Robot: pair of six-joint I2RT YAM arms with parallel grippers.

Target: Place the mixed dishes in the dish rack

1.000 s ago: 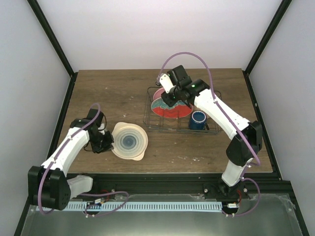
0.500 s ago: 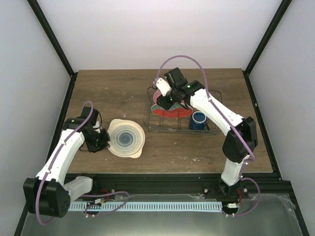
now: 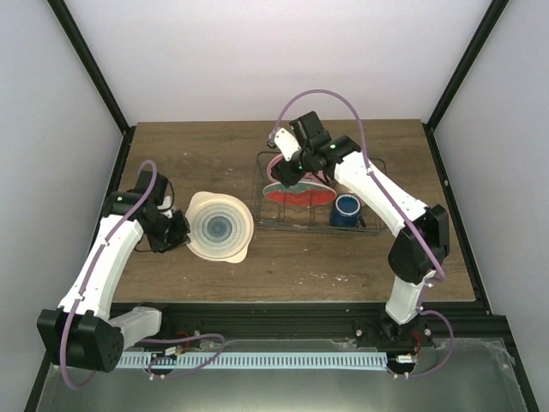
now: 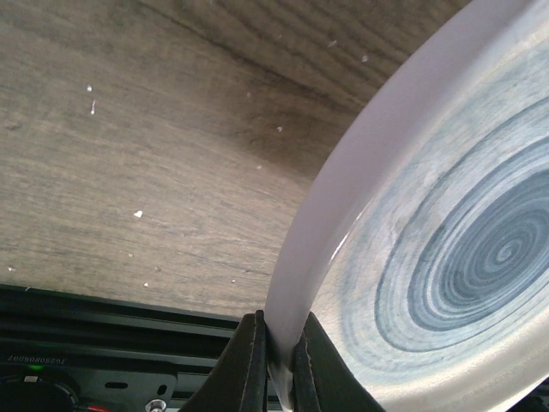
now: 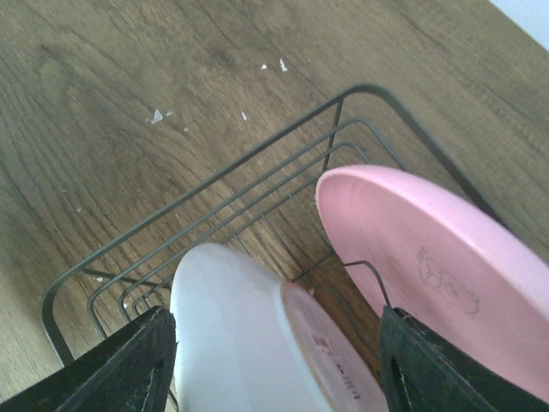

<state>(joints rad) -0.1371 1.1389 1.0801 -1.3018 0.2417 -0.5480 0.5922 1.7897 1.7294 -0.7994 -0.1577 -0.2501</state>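
The left gripper (image 4: 277, 324) was narrowed onto the rim of the pale blue-ringed plate (image 4: 446, 240), with 1 finger on each face of the edge. In the overhead view that plate sat over the table (image 3: 197, 154), well left of the dish rack (image 3: 292, 227) and outside it. Whether its far edge touched the wood could not be determined.

The dish rack stood right of centre on the table. The right gripper (image 5: 279, 319) hung over the rack's left end with its 2 fingers spread wide. The small cream bowl (image 5: 232, 335) lay on its side between them, filling most of the gap from one finger to the other. Its stamped base faced the pink plate (image 5: 429, 257). The pink plate stood on edge inside the rack, just beside the bowl, with its underside stamp showing.

The red plate with teal flower pattern (image 3: 304, 195) leaned among the dividers in the middle of the rack, partly under the right arm. The dark blue mug (image 3: 346, 209) stood upright, mouth up, in the rack's right end, near the red plate.
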